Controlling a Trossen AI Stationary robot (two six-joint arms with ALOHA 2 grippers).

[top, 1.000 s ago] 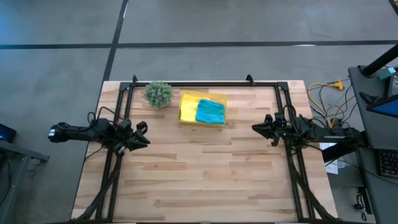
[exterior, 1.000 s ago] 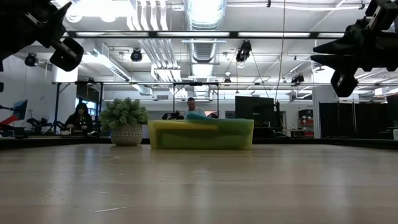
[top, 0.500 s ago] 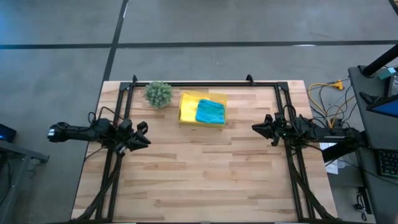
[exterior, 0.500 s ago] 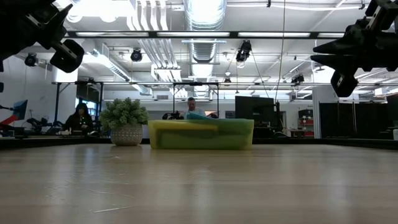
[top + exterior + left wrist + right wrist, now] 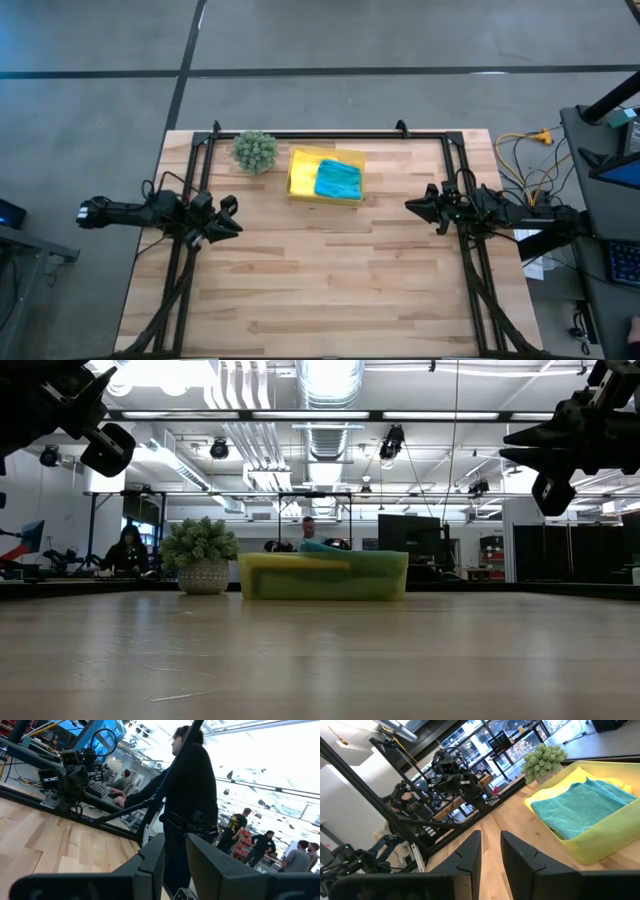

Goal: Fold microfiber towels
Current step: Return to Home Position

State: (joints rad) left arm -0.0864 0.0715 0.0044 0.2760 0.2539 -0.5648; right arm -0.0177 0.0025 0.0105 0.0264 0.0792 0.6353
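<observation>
A teal microfiber towel lies folded on top in the yellow tray at the table's far middle; in the right wrist view the towel covers about half of the tray. What lies beneath it is hidden. My left gripper hovers above the table's left edge and points toward the right; its fingers stand a little apart with nothing between them. My right gripper hovers above the right edge and points toward the left, its fingers likewise a little apart and empty. Both are far from the tray.
A small spiky green plant in a pot stands just left of the tray. Black frame rails run along the table's far, left and right sides. Bare wood spreads from the tray to the near edge. A person in dark clothes stands beyond the table.
</observation>
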